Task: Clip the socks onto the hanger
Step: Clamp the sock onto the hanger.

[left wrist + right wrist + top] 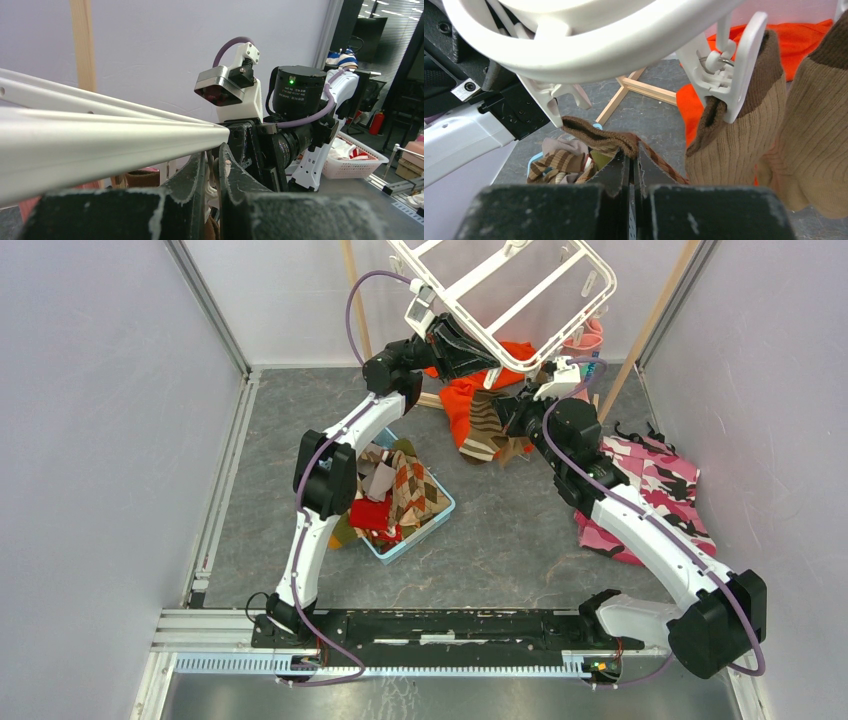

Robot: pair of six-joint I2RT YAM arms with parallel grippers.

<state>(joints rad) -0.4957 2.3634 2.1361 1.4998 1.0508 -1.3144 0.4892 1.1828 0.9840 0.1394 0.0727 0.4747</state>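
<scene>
The white hanger (500, 290) hangs tilted at the back. My left gripper (488, 358) is under its near rim, shut on a small white clip (226, 134) that sits between the fingers (216, 150). My right gripper (508, 412) is shut on the cuff of a brown-and-tan striped sock (484, 430), which dangles below it. In the right wrist view the gripper (634, 152) holds the sock cuff (594, 135) just below that clip (549, 97) under the hanger rim (599, 45). A tan sock with a brown cuff (734, 145) hangs from a neighbouring clip (736, 70).
A light blue basket (432, 525) with several socks stands on the floor beside the left arm. An orange garment (462, 395) lies under the hanger. A pink camouflage cloth (655, 490) lies at the right. Wooden stand poles (650, 325) rise at the back.
</scene>
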